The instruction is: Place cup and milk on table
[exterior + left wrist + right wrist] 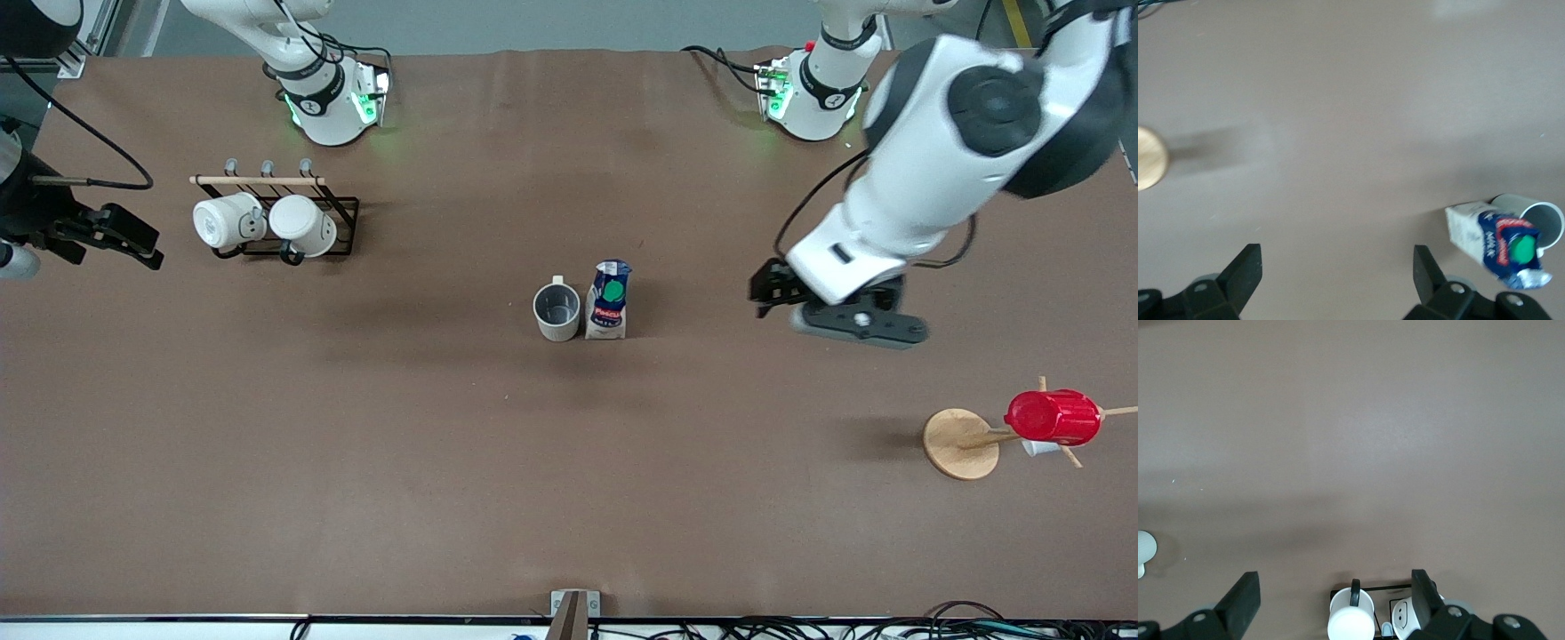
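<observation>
The pale beige-grey cup (556,311) stands upright on the brown table (444,462), touching or nearly touching the milk carton (609,300) with its blue top and green cap. Both show in the left wrist view, milk (1498,240) and cup (1541,215). My left gripper (770,290) is open and empty over bare table, toward the left arm's end from the milk; its own view (1337,275) shows nothing between its jaws. My right gripper (124,238) is open and empty over the right arm's end of the table; in its own view (1335,597) it is over the mug rack.
A black wire rack (342,222) holds two white mugs (227,220) (302,224), seen also in the right wrist view (1351,619). A wooden mug tree on a round disc base (958,443) carries a red ribbed cup (1053,416) near the left arm's end.
</observation>
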`<state>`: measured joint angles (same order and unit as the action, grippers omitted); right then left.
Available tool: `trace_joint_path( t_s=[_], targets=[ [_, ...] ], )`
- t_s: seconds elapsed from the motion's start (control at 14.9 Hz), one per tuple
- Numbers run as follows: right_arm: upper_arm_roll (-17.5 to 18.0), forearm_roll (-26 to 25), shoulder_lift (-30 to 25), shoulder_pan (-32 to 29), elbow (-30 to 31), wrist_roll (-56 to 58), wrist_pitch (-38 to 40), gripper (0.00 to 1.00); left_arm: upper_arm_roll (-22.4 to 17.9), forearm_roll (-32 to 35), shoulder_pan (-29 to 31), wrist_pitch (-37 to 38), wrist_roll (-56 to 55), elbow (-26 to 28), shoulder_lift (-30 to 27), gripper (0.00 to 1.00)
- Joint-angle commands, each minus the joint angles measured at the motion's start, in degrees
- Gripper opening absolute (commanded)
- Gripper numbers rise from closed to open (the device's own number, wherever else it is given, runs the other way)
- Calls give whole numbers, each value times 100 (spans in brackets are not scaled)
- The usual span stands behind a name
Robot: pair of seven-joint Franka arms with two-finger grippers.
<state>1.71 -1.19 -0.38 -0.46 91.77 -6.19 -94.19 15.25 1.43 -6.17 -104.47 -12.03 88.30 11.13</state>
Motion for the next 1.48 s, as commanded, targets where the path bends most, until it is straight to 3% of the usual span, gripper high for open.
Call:
trace_joint_path(
  t_s=[0.0,0.27,0.4,0.67,0.87,1.41],
  targets=[
    [-4,84,-6,19,-1,-84,24,100,-521,-300,-16,304,209,162,-479,100],
    [-4,84,-15,19,-1,-75,33,100,-1101,-336,-16,813,263,424,-1120,100],
    [-4,84,-24,28,8,-57,41,100,-1409,-371,-16,840,822,714,-1489,100],
    [-4,75,-59,63,-115,4,383,100,-1498,-380,168,1042,1344,1102,-1956,100],
    [5,75,-68,63,-132,22,402,100,-1490,-267,212,973,1344,1041,-1799,100],
    [14,75,-59,72,-185,13,358,100,-1446,-257,204,1051,1291,258,-1192,100]
  ],
)
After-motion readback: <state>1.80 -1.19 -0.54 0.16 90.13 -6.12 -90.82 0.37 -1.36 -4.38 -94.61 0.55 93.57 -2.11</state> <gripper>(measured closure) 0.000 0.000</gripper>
